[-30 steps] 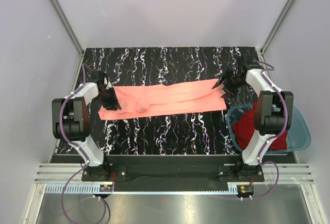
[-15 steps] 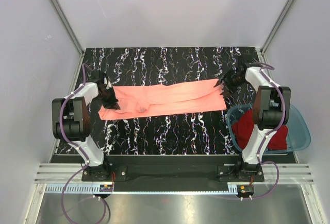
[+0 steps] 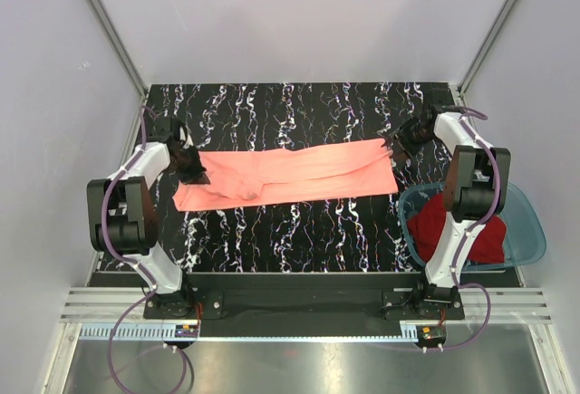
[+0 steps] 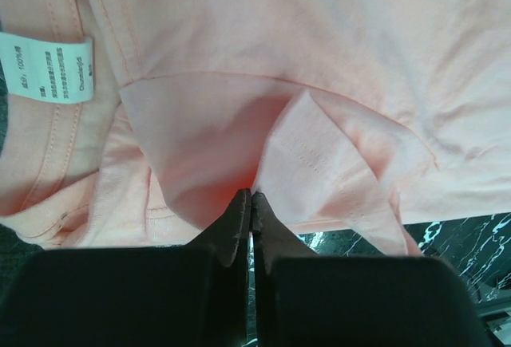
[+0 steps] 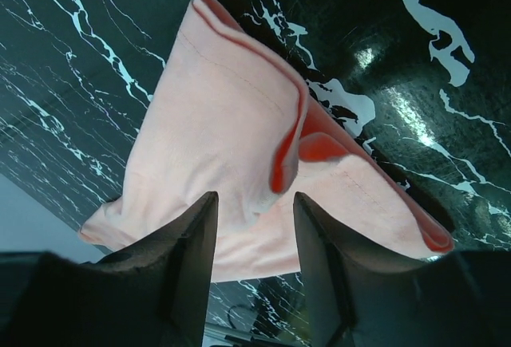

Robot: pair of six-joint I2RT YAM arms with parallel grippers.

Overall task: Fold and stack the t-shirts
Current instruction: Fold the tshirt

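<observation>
The salmon-pink t-shirt point(image 3: 290, 172) lies folded into a long strip across the black marbled table point(image 3: 299, 109). My left gripper point(image 3: 192, 169) is at its left end. In the left wrist view the jaws point(image 4: 252, 195) are shut on a fold of the shirt point(image 4: 319, 60), near its white label point(image 4: 52, 68). My right gripper point(image 3: 399, 145) is at the strip's far right corner. In the right wrist view it point(image 5: 254, 203) is open, with the shirt's corner point(image 5: 223, 124) lying just beyond the fingers. The dark red t-shirt point(image 3: 444, 222) sits bunched in the basin.
The translucent blue basin point(image 3: 530, 231) stands at the right near edge of the table, partly off it. Metal frame posts point(image 3: 109, 32) and pale walls enclose the table on the left, right and back.
My right gripper has moved a little back at the shirt's right edge. My left gripper has shifted slightly back at the shirt's left end.
</observation>
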